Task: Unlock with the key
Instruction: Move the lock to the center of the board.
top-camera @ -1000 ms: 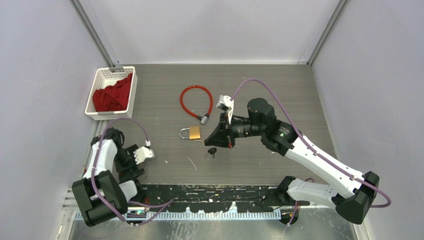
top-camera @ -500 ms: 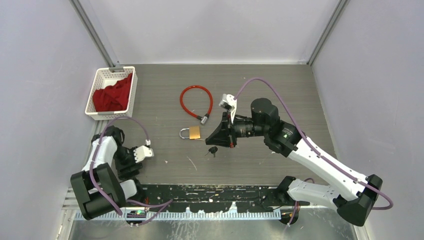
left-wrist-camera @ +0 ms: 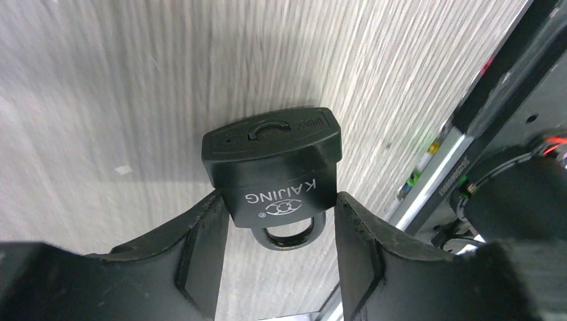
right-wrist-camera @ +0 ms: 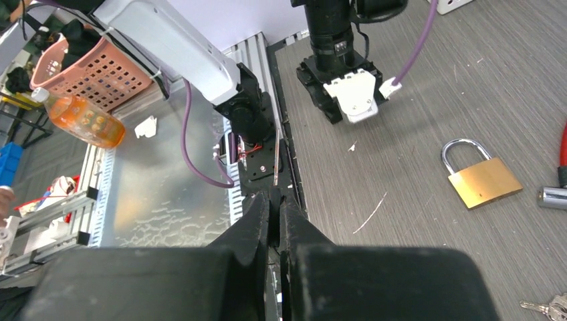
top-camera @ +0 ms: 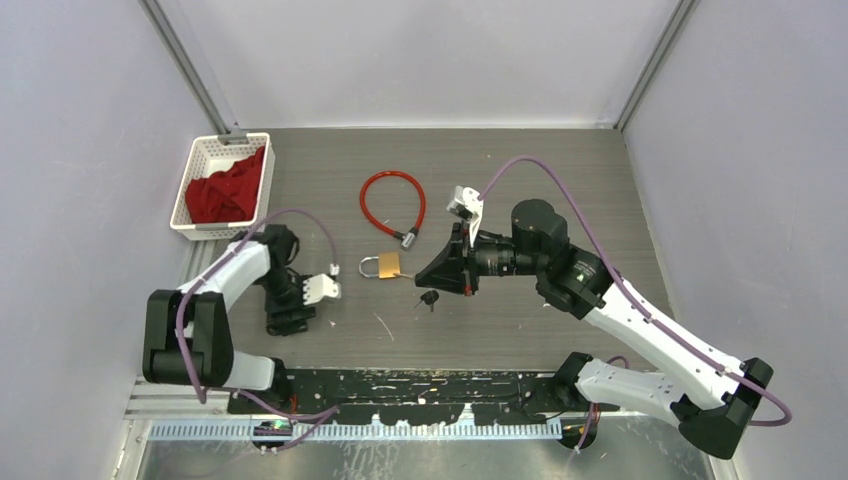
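The left pincer [left-wrist-camera: 281,200] squeezes a black lock [left-wrist-camera: 274,160] between its fingers. The right pincer [right-wrist-camera: 274,200] is closed tight on a key. The keys [top-camera: 427,298] hang from it above the table [top-camera: 560,180], and a gold lock [top-camera: 388,266] is near.

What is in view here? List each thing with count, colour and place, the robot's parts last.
basket: one, white, far-left corner of the table
cloth: one, red, inside the basket
cable lock: one, red, mid-table
brass padlock: one, gold, just nearer than the cable lock
keys: one bunch, black heads, right of the brass padlock
black padlock: one, black, held by the left gripper
left gripper: one, black, shut on the black padlock
right gripper: one, black, shut on a key
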Motion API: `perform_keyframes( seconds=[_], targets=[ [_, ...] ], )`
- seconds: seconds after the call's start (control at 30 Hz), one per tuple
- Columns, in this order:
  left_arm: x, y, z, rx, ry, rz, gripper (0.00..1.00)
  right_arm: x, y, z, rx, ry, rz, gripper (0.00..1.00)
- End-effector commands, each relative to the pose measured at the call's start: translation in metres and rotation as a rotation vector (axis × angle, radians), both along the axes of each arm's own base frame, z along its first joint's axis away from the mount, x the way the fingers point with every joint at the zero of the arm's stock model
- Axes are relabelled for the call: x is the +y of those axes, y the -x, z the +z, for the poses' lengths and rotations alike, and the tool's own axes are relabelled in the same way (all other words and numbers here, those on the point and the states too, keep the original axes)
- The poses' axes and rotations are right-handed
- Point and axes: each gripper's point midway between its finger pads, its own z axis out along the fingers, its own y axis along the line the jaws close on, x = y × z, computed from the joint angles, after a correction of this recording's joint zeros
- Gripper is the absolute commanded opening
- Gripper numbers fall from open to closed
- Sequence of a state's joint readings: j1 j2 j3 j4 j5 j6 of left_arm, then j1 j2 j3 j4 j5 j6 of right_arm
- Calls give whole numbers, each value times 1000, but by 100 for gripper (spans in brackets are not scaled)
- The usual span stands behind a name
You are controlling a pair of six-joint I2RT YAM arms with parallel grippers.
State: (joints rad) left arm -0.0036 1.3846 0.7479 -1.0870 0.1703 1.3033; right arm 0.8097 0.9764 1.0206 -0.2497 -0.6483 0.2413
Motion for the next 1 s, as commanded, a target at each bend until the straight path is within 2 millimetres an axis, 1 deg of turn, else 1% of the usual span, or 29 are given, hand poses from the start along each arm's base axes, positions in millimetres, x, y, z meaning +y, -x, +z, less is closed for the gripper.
perform_keyframes(
  seconds=[0.0,0.13,0.2,0.27,0.33,0.43,0.5,0.53,0.6,0.67,0.8,0.87,0.9,0.97],
  targets=[
    [-57,-21,23,-35,85,-17,10,-3,-5,10,-47,-30,-36,1],
    [-114,-37,40,-53,138,-87,4,-5,-10,-1,-43,-10,-72,1],
    [-137,-40,43,-53,154,-136,2,-7,-13,-6,-46,1,-90,1],
    [-155,-41,40,-66,163,-198,2,-9,-15,-10,-49,9,-107,1],
    [-161,-43,33,-82,159,-239,3,-11,-16,-13,-51,17,-124,1],
    [-164,-44,22,-106,169,-284,3,-16,-19,-16,-61,29,-151,1],
    [-168,-47,22,-141,196,-305,1,-20,-20,-17,-68,42,-173,1],
    [-170,-47,27,-160,218,-316,0,-23,-21,-17,-73,48,-186,1],
    [-175,-45,43,-191,270,-337,0,-30,-22,-16,-88,57,-214,1],
    [-179,-37,70,-255,353,-394,0,-37,-23,-15,-104,66,-241,1],
    [-201,-20,143,-485,595,-567,0,-49,-26,-14,-124,89,-297,1],
    [-208,-14,169,-574,677,-587,0,-53,-27,-12,-134,88,-316,1],
    [-210,-9,176,-590,707,-599,0,-55,-27,-12,-138,90,-322,1],
    [-210,0,177,-582,727,-606,0,-57,-27,-12,-142,93,-328,1]
  ],
)
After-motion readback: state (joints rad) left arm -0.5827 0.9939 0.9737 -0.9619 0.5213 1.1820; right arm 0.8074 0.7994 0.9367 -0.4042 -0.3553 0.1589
